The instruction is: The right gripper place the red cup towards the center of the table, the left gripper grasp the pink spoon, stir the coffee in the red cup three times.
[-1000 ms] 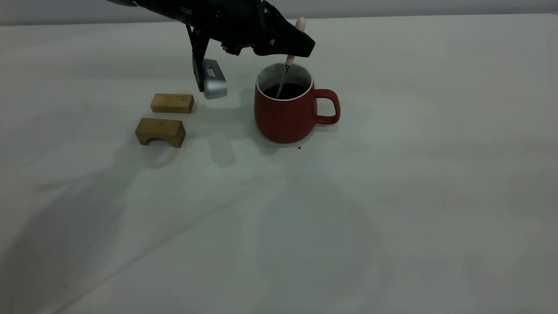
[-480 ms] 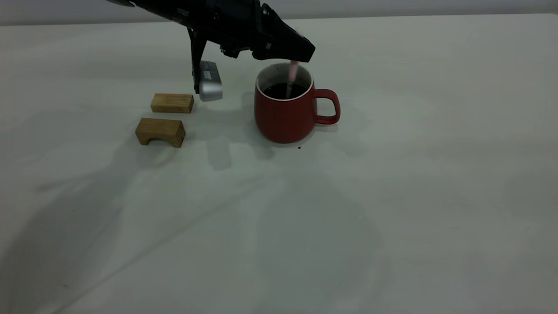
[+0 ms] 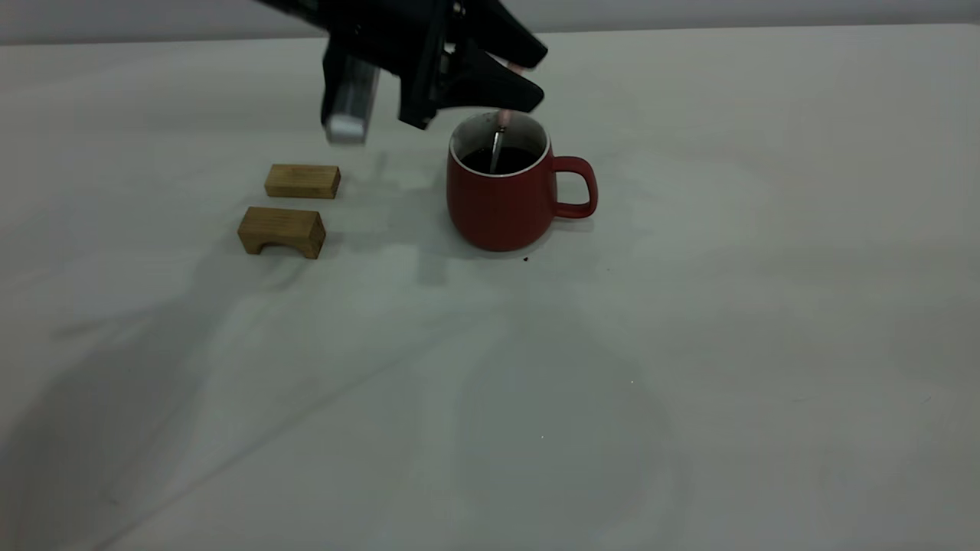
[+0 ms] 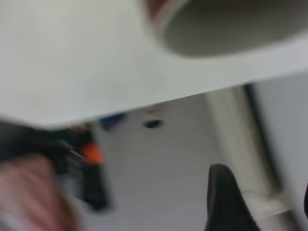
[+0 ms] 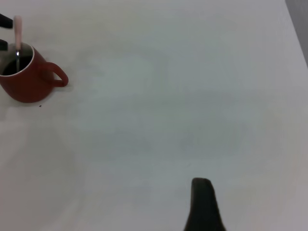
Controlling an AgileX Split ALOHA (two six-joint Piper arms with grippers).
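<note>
The red cup (image 3: 501, 207) stands upright on the table (image 3: 689, 344), handle pointing right, with dark coffee (image 3: 511, 158) inside. My left gripper (image 3: 540, 75) hovers just above the cup's rim, rolled so one finger lies above the other, and is part open around the pink spoon (image 3: 498, 141). The spoon's pink handle sits between the fingers and its metal neck dips into the coffee. The left wrist view is blurred, with the cup (image 4: 231, 24) close by. In the right wrist view the cup (image 5: 24, 84) and the spoon (image 5: 18, 31) are far off. My right gripper (image 5: 257, 202) is open over bare table.
Two tan wooden blocks lie left of the cup, a flat one (image 3: 302, 181) and an arched one (image 3: 282, 231). A small dark speck (image 3: 525, 259) marks the table in front of the cup. Bare table stretches right of the cup and toward the front edge.
My left wrist has rolled sharply, and its silver block swung up and to the left. Both fingers now show one above the other. The spoon has shifted inside the cup; the cup stayed put.
</note>
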